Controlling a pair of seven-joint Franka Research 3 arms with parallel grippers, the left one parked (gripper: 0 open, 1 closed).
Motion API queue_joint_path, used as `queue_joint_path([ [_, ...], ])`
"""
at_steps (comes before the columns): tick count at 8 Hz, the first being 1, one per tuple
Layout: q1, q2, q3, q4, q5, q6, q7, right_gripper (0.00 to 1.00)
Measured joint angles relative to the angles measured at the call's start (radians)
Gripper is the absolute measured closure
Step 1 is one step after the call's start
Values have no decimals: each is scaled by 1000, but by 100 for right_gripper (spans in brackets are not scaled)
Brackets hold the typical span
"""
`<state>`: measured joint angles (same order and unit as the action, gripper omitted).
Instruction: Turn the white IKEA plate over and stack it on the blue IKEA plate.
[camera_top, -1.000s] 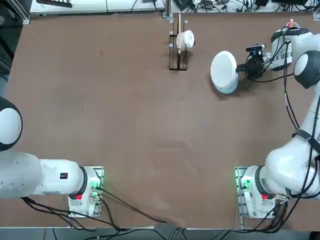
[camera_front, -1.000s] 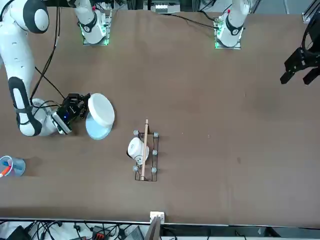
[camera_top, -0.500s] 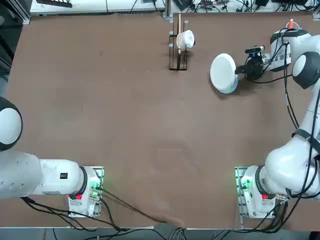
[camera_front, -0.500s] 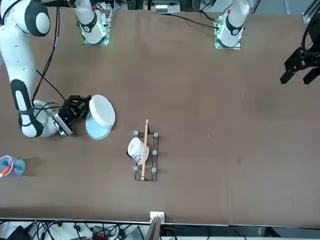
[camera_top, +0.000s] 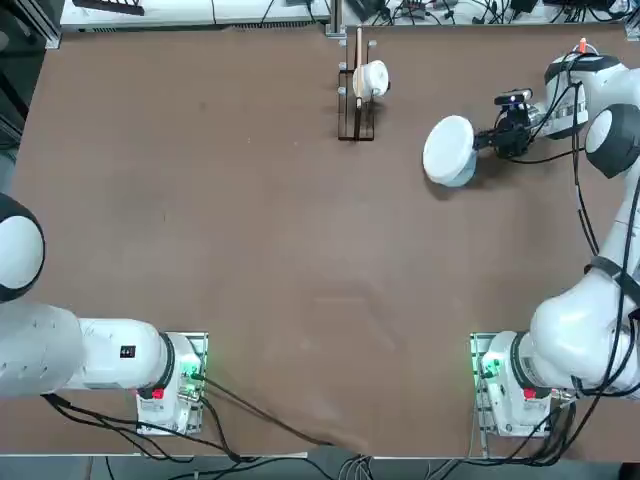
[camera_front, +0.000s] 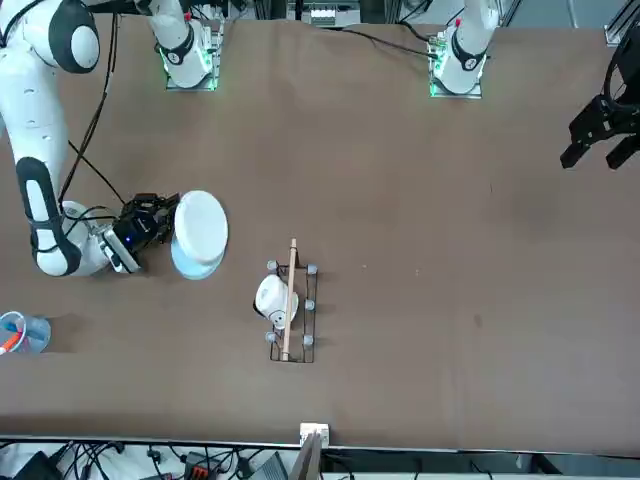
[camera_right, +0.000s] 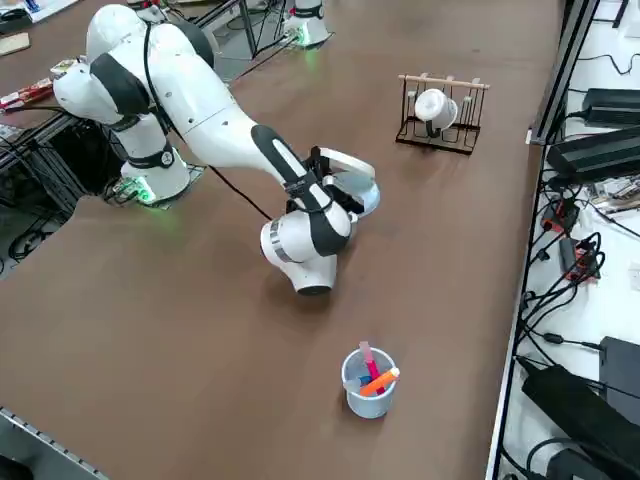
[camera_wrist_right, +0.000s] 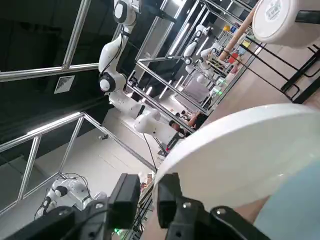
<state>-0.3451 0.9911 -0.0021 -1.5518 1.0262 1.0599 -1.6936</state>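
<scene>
White plate (camera_top: 447, 148), upper right of top view, newly released, seemingly stacked on blue plate (camera_top: 464, 174); right gripper (camera_wrist_right: 148, 192) beside it, jaws open.

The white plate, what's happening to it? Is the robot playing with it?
The robot is working on stacking its plates. Its right hand is open, right beside the edge of the white plate. That plate covers part of the light-blue plate, and the blue one peeks out past its edge. The white plate is tilted, so the stack doesn't look neat and flat right now.
</scene>
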Motion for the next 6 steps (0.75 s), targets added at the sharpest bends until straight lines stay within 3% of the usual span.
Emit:
queue_joint_path([
  [1,0,0,0,3,-6,4,0,66],
  [2,-1,0,-1,9,-8,13,-1,53],
  [5,-2,0,-13,79,-59,79,-1,31],
  [6,-3,-1,-22,105,-85,108,-1,29],
])
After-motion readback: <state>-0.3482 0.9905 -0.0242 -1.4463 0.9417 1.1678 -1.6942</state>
